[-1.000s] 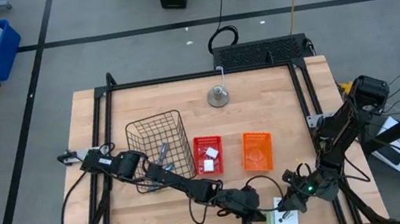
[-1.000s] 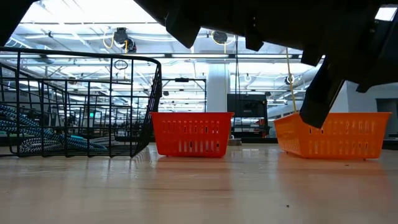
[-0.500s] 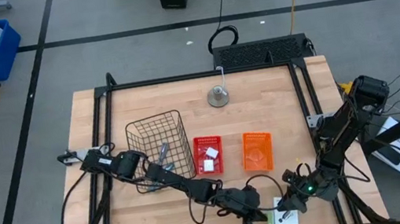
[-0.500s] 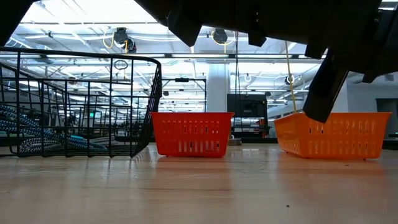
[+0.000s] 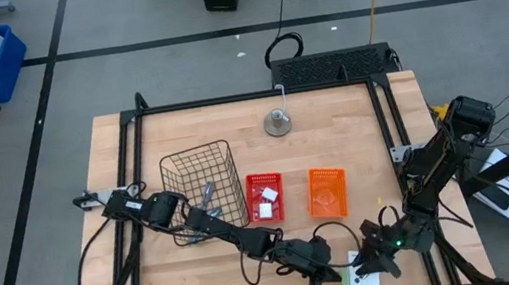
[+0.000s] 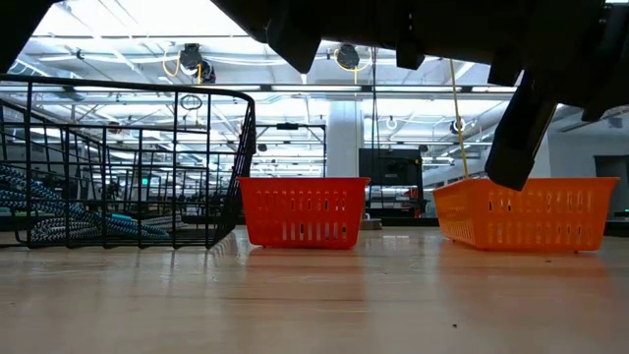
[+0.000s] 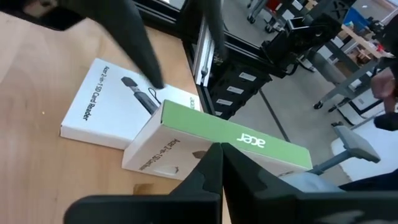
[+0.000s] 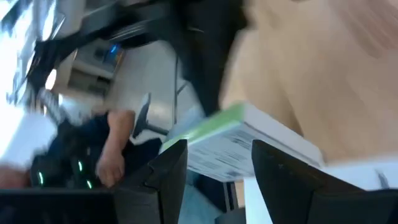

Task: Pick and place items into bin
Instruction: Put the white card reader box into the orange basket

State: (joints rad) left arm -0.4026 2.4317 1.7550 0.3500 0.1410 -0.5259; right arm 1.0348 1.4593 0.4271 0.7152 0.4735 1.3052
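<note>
L claw (image 7: 219, 163) is pinched tight, right by the green-edged Acer box (image 7: 217, 140), which stands on its edge beside the white card reader box (image 7: 118, 99) at the bench (image 5: 335, 140) front edge. R claw (image 8: 214, 165) is partly open, holding nothing, near the same boxes.

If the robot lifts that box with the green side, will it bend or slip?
The green-sided box looks like stiff cardboard with crisp edges, so it probably won't bend. It's a slim card-reader-style package, likely light. Its smooth printed faces might slip. If the left tool pinches only one edge, it may tilt.
</note>
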